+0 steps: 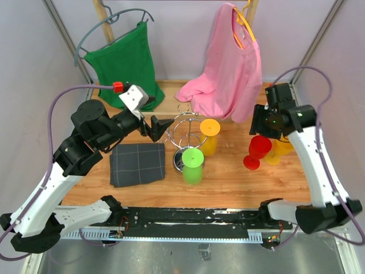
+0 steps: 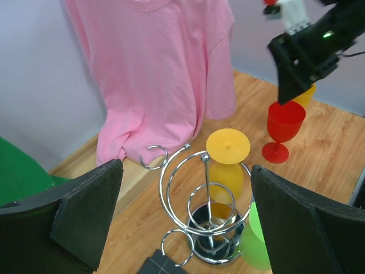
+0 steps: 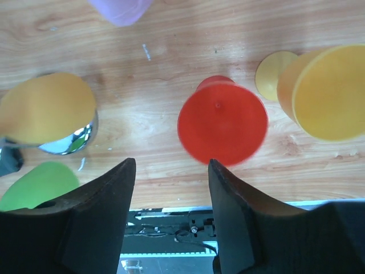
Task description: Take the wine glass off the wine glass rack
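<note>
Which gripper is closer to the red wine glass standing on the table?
Right. The right gripper hangs just above the red wine glass, jaws apart; the left gripper is well off to its left, facing the wine glass rack.

A pale wooden worktop is filling the middle of the top view. Plain lilac-grey walls are standing around it: the back wall at 12 o'clock and a side wall at 9 o'clock. Two slanted metal posts, one at 10 o'clock and one at 2 o'clock, are marking the corners. At 12 o'clock, a green shirt is hanging on a grey hanger before the back wall, and a pink shirt is hanging to the right of it, its hem reaching down to the worktop. At 6 o'clock a black rail is running along the near edge, with a dull metal surface lying below it. Soft, even light is falling everywhere, giving only weak shadows.
</note>
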{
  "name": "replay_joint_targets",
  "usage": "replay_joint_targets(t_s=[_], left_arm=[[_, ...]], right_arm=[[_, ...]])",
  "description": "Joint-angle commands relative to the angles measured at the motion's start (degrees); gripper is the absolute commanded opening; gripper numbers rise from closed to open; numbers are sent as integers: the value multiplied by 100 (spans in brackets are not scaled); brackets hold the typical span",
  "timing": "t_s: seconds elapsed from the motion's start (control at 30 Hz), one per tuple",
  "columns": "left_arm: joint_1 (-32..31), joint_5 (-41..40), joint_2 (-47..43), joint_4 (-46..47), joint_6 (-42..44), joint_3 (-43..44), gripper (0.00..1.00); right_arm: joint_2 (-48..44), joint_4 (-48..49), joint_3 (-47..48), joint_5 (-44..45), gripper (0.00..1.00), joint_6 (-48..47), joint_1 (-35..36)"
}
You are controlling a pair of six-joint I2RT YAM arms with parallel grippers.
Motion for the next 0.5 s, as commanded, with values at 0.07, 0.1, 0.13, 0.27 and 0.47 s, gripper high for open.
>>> replay_joint_targets(t_s=[0.07,0.1,0.13,0.27,0.47], left_arm=[[5,-651,-128,129,-402,95,99],[13,-655,-103,137,-461,76,99],[28,-645,-57,160,-534,67,99],[403,-249,278,139,-1022,127,99],[1965,1264,1090,58,-2231,420,99]], right_arm=[[-1251,-1117,745,-386,59,338,-63],[-1440,-1172,741,-578,60,438,-63],[-1567,-1228,705,-734,61,531,-64],[-2150,-919,263,-1388,64,1072,-23],[-2826,129,-614,-2236,65,2171,374]])
